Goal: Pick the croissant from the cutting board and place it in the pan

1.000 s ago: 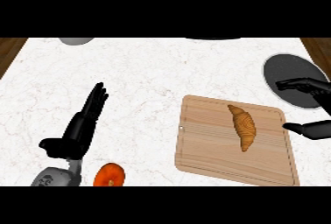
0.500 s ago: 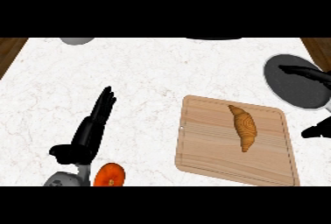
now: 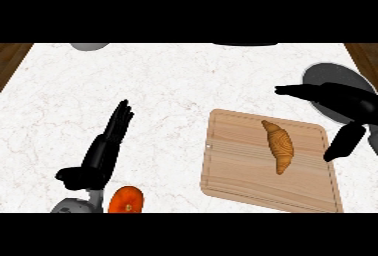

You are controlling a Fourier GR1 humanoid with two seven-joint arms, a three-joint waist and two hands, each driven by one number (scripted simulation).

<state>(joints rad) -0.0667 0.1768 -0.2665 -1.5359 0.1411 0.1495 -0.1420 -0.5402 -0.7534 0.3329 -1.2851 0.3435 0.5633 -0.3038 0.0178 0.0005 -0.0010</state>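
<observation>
A golden-brown croissant (image 3: 277, 145) lies lengthwise on the wooden cutting board (image 3: 251, 175) at the right of the counter. Behind the board's far right corner sits the dark grey pan (image 3: 334, 80), partly hidden by my right hand (image 3: 345, 102). That hand hovers open over the board's right edge, fingers stretched left above the croissant's far end and thumb pointing down beside it, touching nothing. My left hand (image 3: 107, 145) rests open at the lower left, fingers straight and pointing up the counter.
An orange round fruit (image 3: 126, 200) lies at the bottom edge beside my left wrist. A grey dish (image 3: 90, 46) shows at the far left edge, a dark object (image 3: 244, 44) at the far middle. Wooden strips border the marble counter at both far corners.
My right hand has moved left from the view's right edge and now spreads over the board's right side near the croissant. The left hand shifted slightly; the croissant has not moved.
</observation>
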